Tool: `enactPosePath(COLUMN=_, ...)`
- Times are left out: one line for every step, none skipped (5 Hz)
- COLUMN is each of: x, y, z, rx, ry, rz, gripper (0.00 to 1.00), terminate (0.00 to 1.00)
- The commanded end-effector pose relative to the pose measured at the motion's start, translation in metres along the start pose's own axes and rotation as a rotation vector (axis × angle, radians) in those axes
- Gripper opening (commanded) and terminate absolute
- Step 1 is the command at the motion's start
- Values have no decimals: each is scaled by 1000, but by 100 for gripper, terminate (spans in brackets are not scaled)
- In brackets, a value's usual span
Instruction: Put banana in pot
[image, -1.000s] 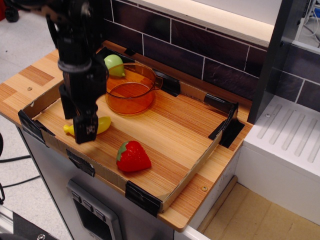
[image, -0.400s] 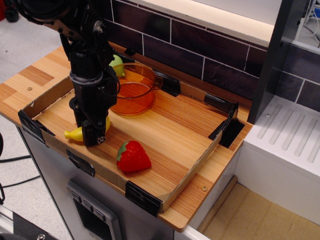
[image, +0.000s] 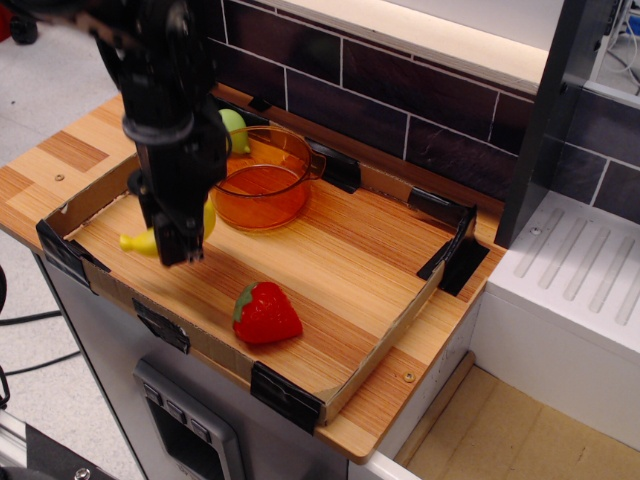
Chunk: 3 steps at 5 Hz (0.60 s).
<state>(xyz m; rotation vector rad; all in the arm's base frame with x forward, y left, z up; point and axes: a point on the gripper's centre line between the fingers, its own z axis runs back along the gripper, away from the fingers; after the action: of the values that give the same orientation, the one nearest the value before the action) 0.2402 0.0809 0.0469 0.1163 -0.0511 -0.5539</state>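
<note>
The yellow banana sits between my gripper's fingers, its left tip sticking out and a bit of yellow showing on the right. My black gripper points down, shut on the banana, and holds it slightly above the tray floor near the front left. The translucent orange pot stands empty just behind and to the right of the gripper, close to it. The arm hides the banana's middle.
A round yellow-green toy fruit lies behind the pot. A red strawberry lies near the front wall. The low cardboard tray wall with black corner clips rings the work area. A white drainboard stands at right.
The gripper came down over the banana, closed on it, and has now risen a little up and left with the banana in it.
</note>
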Motion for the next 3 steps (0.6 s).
enactPosePath(x=47, y=22, z=52, rx=19, ry=-97, rz=93, gripper=0, terminate=0)
enactPosePath(x=71, y=39, z=41, rx=1, ry=-46, rz=179, gripper=0, terminate=0)
enactPosePath(x=84, y=51, z=34, rx=18, ry=-26, rz=223, gripper=0, terminate=0)
